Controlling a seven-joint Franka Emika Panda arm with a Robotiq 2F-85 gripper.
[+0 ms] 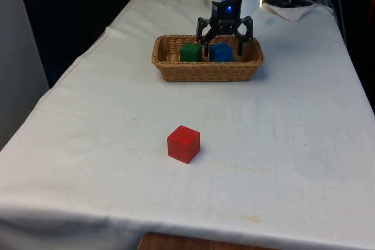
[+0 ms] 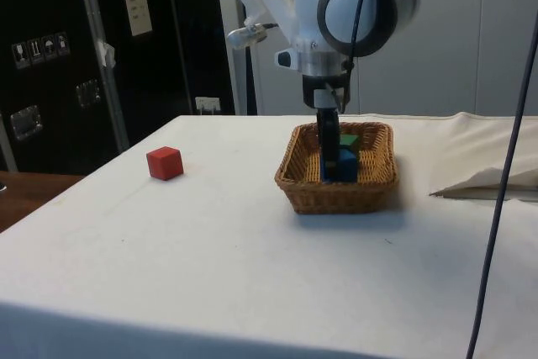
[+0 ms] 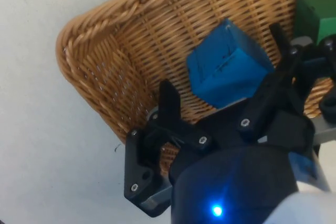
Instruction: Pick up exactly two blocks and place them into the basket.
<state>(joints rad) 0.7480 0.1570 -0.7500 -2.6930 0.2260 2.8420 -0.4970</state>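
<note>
A wicker basket (image 1: 205, 71) stands at the far middle of the table. Inside it lie a green block (image 1: 190, 52) and a blue block (image 1: 221, 53), side by side. My gripper (image 1: 222, 42) hangs low over the basket, open, its fingers spread on either side of the blue block (image 3: 228, 69) without touching it. The side view shows the gripper (image 2: 329, 145) reaching down into the basket (image 2: 336, 195) just above the blue block (image 2: 343, 166), with the green block (image 2: 348, 139) behind it. A red block (image 1: 183, 143) sits alone on the cloth, well nearer the front edge.
A rumpled fold of white cloth (image 1: 290, 10) lies at the far end on the front view's right. In the side view the red block (image 2: 165, 162) rests near the table's edge, with dark cabinets (image 2: 50, 56) behind.
</note>
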